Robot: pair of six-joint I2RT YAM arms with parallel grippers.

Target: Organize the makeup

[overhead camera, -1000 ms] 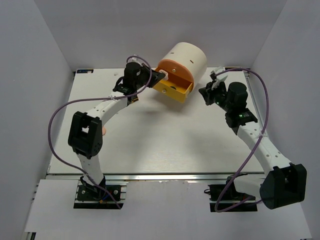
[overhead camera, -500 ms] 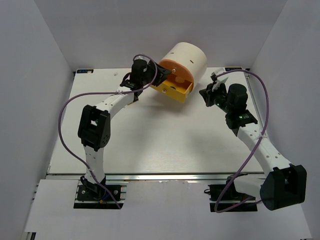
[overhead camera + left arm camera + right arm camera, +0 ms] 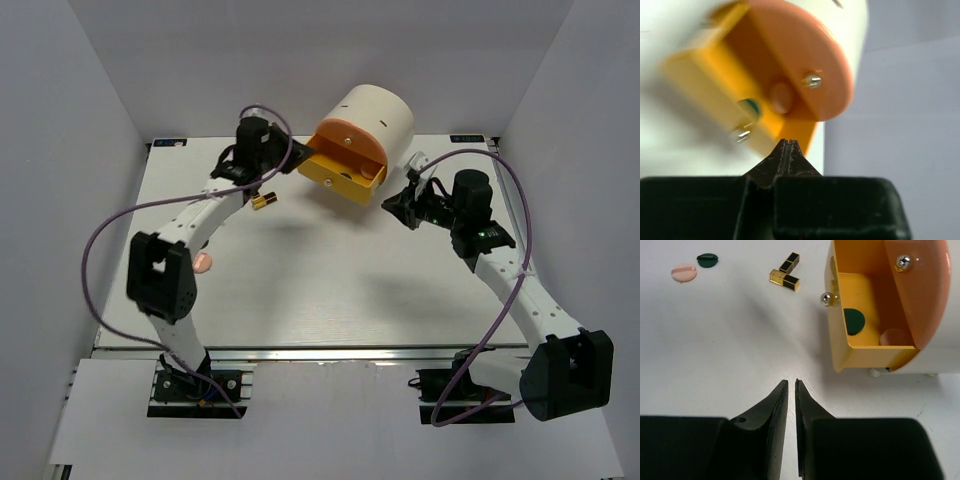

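Left gripper (image 3: 785,145): pinched shut, empty, pointing at the yellow plastic drawer (image 3: 715,90). Right gripper (image 3: 791,385): barely parted, empty. Black-and-gold lipstick tubes (image 3: 785,272) lie on the white table (image 3: 715,340) beyond. I judge them light, rigid and slick, best gripped across the flat sides.

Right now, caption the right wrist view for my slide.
Barely parted right claw faces the open yellow drawer holding a green disc; lipstick tubes lie beyond.

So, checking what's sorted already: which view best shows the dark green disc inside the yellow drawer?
Right wrist: it looks into the open yellow drawer, the dark green disc sharp on its floor. Left wrist gives only a blurred green patch; top external, at most a tiny dark speck.
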